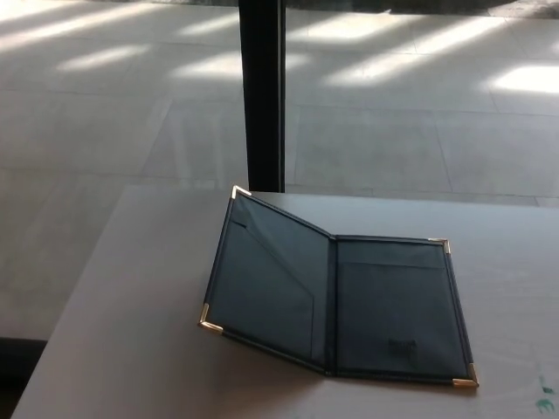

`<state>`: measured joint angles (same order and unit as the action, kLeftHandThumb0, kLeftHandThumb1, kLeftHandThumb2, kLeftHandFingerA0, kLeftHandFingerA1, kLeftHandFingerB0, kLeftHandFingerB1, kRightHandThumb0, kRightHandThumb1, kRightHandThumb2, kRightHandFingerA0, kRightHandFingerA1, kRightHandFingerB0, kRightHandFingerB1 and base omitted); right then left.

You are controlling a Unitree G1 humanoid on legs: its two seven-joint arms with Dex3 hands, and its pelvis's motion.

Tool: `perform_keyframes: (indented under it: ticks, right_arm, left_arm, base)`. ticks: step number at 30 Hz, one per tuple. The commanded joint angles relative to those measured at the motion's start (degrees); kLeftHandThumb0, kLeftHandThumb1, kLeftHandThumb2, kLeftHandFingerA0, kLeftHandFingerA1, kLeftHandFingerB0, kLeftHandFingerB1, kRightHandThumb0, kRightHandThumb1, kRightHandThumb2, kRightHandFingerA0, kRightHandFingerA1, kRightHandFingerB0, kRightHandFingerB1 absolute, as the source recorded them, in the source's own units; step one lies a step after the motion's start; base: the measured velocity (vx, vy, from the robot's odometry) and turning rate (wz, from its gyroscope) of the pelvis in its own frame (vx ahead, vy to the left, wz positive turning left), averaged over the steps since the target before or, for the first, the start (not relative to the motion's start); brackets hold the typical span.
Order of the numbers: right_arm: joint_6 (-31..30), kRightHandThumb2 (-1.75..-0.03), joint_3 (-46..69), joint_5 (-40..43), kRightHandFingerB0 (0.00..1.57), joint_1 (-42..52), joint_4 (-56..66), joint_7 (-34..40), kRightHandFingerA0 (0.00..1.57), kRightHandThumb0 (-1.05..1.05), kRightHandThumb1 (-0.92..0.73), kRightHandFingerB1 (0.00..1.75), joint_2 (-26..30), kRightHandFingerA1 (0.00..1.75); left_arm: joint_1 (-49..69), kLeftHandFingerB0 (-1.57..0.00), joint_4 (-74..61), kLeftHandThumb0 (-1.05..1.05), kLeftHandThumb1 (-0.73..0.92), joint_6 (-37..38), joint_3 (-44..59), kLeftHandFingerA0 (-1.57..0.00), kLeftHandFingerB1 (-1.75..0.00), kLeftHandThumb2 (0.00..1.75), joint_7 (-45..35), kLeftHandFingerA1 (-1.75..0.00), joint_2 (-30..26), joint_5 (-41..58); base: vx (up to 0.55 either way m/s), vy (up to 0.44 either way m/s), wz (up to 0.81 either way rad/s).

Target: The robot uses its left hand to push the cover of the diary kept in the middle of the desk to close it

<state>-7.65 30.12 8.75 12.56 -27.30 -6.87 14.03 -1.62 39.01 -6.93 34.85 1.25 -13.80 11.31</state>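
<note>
A pale grey counter point(131, 349) carried a single thing: a dark diary point(336, 292) lying open near its middle. The right half lay flat, the left cover stood tilted up, and gold corners tipped its edges.

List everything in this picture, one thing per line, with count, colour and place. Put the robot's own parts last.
diary: one, dark blue-black with gold metal corners, lying open in the middle of the desk; its right half lies flat, its left cover is tilted up off the surface.
desk: one, pale grey, filling the lower part of the view.
post: one, black, upright, behind the far edge of the desk.
floor: pale tiles with bright patches of sunlight, beyond the desk.
small mark: one, greenish, on the desk near the right edge of the picture; too small to identify.
robot's hands: neither the left nor the right shows in this view.
</note>
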Motion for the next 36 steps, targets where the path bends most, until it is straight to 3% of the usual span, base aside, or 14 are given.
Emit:
perform_keyframes:
  ticks: [1,3,4,5,10,11,12,13,20,22,23,24,25,36]
  right_arm:
    - [-11.28,-0.69,11.82,17.66,0.44,-0.36,9.01,-2.18,0.4,-0.72,-0.92,0.48,0.71,0.66]
    - [-11.89,-0.69,12.25,17.48,0.44,-0.4,9.51,-2.29,0.4,-0.72,-0.92,0.48,0.47,0.66]
    - [-12.61,-0.68,12.61,17.68,0.44,0.75,11.4,-2.07,0.4,-0.72,-0.92,0.5,-0.05,0.68]
    - [-12.78,-0.69,12.66,17.6,0.4,0.96,11.66,-2.44,0.36,-0.71,-0.92,0.47,-0.04,0.65]
    - [-13.93,-0.69,13.22,17.05,0.43,0.8,11.96,-2.84,0.4,-0.71,-0.92,0.48,-0.04,0.66]
    - [-14.19,-0.69,13.36,17.02,0.43,0.74,12.09,-2.64,0.4,-0.71,-0.92,0.48,-0.1,0.66]
    - [-14.09,-0.69,13.4,16.89,0.44,0.8,12.34,-2.74,0.4,-0.72,-0.92,0.49,-0.25,0.67]
    - [-14.36,-0.69,13.51,16.97,0.41,0.88,12.65,-2.86,0.38,-0.72,-0.92,0.48,-0.33,0.66]
    - [-15.0,-0.69,12.99,17.44,0.41,1.27,13.42,-2.74,0.37,-0.72,-0.92,0.49,-1.09,0.67]
    - [-14.78,-0.72,12.89,17.55,0.39,1.32,13.06,-3.03,0.38,-0.73,-0.92,0.48,-0.96,0.68]
    - [-15.27,-0.7,13.11,17.8,0.41,1.21,13.23,-2.51,0.39,-0.72,-0.92,0.48,-0.96,0.68]
    - [-15.38,-0.7,13.17,17.85,0.42,1.09,13.22,-2.07,0.4,-0.72,-0.92,0.48,-1.01,0.68]
    - [-15.23,-0.69,13.2,17.88,0.44,0.6,12.09,-2.2,0.41,-0.72,-0.92,0.49,-0.67,0.67]
    - [-16.29,-0.71,12.1,19.15,0.4,1.55,14.35,-1.49,0.38,-0.72,-0.92,0.47,-1.49,0.68]
  left_arm:
    - [-3.57,-0.63,-5.23,-1.05,0.92,-8.89,14.56,-0.71,-0.92,0.94,5.79,-0.97,-0.68,17.14]
    - [-3.72,-0.63,-5.62,-1.05,0.92,-9.41,15.19,-0.71,-0.92,0.94,5.7,-0.97,-0.43,16.74]
    - [-8.43,-0.81,-6.89,-1.05,0.65,-5.26,14.62,-0.85,-0.77,1.28,8.85,-0.84,-1.71,14.52]
    - [-9.47,-0.81,-8.43,-1.05,0.91,-5.39,13.68,-0.83,-0.67,0.83,9.42,-0.73,-1.92,13.21]
    - [-18.25,-0.64,-16.63,-1.05,0.92,-8.01,8.21,-0.74,-0.49,0.73,9.79,-0.49,-0.95,10.61]
    - [-19.33,-0.64,-17.75,-1.05,0.92,-8.99,7.9,-0.74,-0.49,0.73,10.24,-0.49,-0.55,10.84]
    - [-20.73,-0.55,-20.09,-1.04,0.68,-9.35,6.89,-0.7,-0.54,1.23,10.36,-0.61,0.62,11.03]
    - [-21.54,-0.53,-22.57,-1.05,0.92,-10.01,5.63,-0.61,-0.53,0.73,8.5,-0.54,1.66,12.17]
    - [-26.13,-0.45,-38.25,-1.05,0.92,-18.72,-3.01,-0.55,-0.52,0.81,13.47,-0.55,9.67,11.96]
    - [-27.16,-0.38,-38.71,-0.99,0.92,-20.17,-5.46,-0.48,-0.48,0.89,13.39,-0.53,12.41,12.4]
    - [-27.33,-0.42,-37.72,-0.92,0.82,-19.88,-6.16,-0.42,-0.56,1.17,12.98,-0.56,12.93,11.98]
    - [-27.14,-0.39,-37.07,-0.9,0.83,-19.5,-7.09,-0.42,-0.55,1.19,12.16,-0.57,13.26,11.48]
    - [-27.35,-0.39,-36.11,-0.86,0.92,-19.63,-7.08,-0.46,-0.48,0.89,12.16,-0.51,13.81,11.94]
    - [-23.56,-0.23,-27.47,-0.9,0.92,-17.57,-14.44,-0.31,-0.44,0.92,7.43,-0.48,13.9,9.2]
  base:
    - [0.0,0.0,0.0]
    - [0.0,0.0,0.0]
    - [0.0,0.0,0.0]
    - [0.0,0.0,0.0]
    - [0.0,-0.004,0.02]
    - [0.0,0.0,0.0]
    - [0.0,0.0,0.0]
    - [0.0,0.0,0.0]
    - [0.0,0.0,0.0]
    - [0.0,0.0,0.0]
    - [0.0,0.0,0.0]
    - [0.0,0.0,0.0]
    - [0.0,0.0,0.0]
    - [0.0,0.0,0.0]
